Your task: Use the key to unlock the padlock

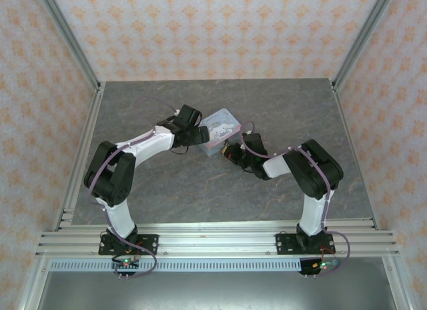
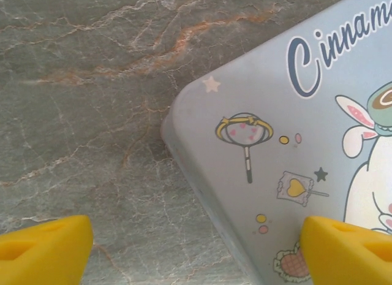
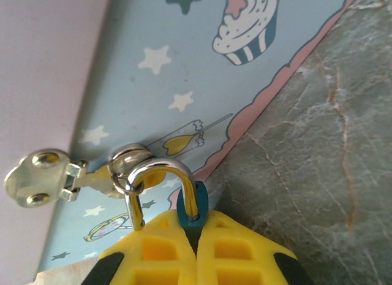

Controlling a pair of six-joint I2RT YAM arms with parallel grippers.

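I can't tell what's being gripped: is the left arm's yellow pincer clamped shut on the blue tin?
No, the left gripper is open, its fingers spread wide above the tin corner and the table.

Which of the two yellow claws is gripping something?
The right gripper, shut on the small teal padlock; the left gripper stands open by the tin.

We see on the padlock point(image 3: 191, 202) a mirror-bright metal shackle between matt yellow plastic fingers point(image 3: 159, 254), the tin point(image 3: 184, 64) above them smooth and satin-printed, the tabletop point(image 3: 318, 144) right of them matt, veined, stone-look.
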